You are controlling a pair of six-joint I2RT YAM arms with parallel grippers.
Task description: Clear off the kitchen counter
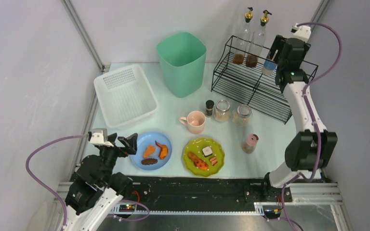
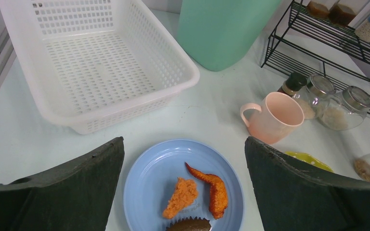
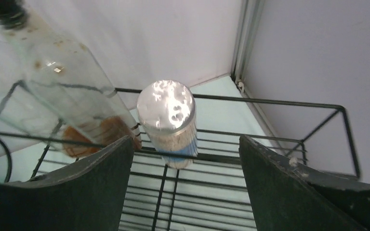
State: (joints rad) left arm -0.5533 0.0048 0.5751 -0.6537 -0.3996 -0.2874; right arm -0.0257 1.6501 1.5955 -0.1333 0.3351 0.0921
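Kitchen counter [image 1: 173,115] cluttered; shaker [image 3: 167,122] on rack [image 1: 250,89], label unreadable.

No lettering, brand, number or sign can be read on anything. On the jar [image 3: 167,122] at one o'clock a blue band is seen, any print too small to be told.

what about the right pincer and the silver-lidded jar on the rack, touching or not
Apart. The right wrist view shows the right pincer open, with rack wire visible between each finger and the silver-lidded jar.
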